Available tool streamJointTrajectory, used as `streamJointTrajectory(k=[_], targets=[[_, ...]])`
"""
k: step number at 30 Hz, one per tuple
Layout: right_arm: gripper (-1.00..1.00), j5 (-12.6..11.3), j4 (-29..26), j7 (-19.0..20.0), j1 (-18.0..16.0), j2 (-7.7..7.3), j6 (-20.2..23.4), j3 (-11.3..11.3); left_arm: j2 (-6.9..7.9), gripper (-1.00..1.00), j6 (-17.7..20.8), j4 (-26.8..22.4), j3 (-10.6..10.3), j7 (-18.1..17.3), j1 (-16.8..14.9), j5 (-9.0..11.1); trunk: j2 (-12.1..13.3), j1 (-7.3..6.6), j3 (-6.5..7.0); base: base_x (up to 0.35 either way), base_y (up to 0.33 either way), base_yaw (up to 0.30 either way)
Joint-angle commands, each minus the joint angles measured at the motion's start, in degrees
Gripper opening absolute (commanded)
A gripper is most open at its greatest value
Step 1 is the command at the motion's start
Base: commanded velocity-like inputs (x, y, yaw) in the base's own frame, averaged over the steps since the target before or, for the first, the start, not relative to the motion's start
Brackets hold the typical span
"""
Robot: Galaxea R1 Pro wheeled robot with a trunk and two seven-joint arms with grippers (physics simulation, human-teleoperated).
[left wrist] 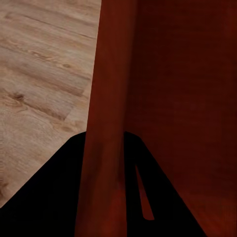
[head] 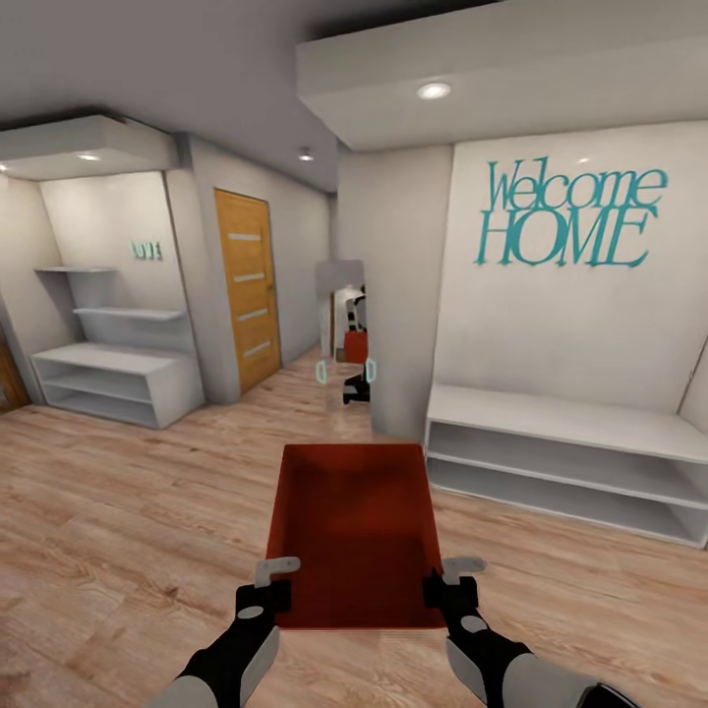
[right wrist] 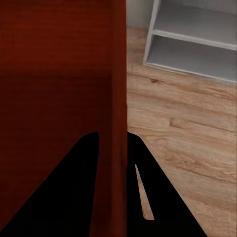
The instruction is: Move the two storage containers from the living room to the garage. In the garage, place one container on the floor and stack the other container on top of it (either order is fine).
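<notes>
1. a single storage container [head: 356, 531], orange-red and lidless, is carried level over the wood-plank floor [head: 118, 511] in a hallway, with no garage in sight.
2. left gripper [head: 277, 582] is clamped on the container's left wall near its near corner; the left wrist view shows that wall [left wrist: 106, 123] between the dark fingers.
3. right gripper [head: 447, 580] is clamped likewise on the right wall [right wrist: 114, 98].
4. risk: both holds pinch thin walls at one end, so the far end may sag or slip if the base jolts.
5. risk: the white bench shelf [head: 570, 462] and wall corner [head: 393, 324] stand near the path; turning could clip them.
6. the orange-wood door [head: 246, 285] looks shut, which may block the way.
</notes>
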Motion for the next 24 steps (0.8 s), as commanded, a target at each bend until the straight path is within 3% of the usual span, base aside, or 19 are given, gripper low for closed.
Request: streamJointTrajectory(k=[1,6,12,24], targets=[[-1.0,0.1,-0.1,0.0,-0.1,-0.11,-1.5,-2.7,2.13,-1.0,0.0,0.2,-0.6,0.5,0.0,1.5,-0.1,0.05,-0.1,0.321,0.0,0.262],[-1.0,0.1,-0.1,0.0,-0.1,-0.05,-1.5,-2.7,2.33,-1.0,0.0,0.2,-0.6,0.4,0.0,2.9,-0.1,0.05,-0.1,0.321,0.0,0.278],[-1.0,0.1,-0.1,0.0,-0.1,-0.03,-1.5,-2.7,2.33,-1.0,0.0,0.1,-0.7,0.4,0.0,3.1,-0.1,0.05,-0.1,0.321,0.0,0.258],[-1.0,0.1,-0.1,0.0,-0.1,-0.03,-1.5,-2.7,2.29,-1.0,0.0,0.2,-0.7,0.4,0.0,3.1,-0.1,0.05,-0.1,0.321,0.0,0.035]])
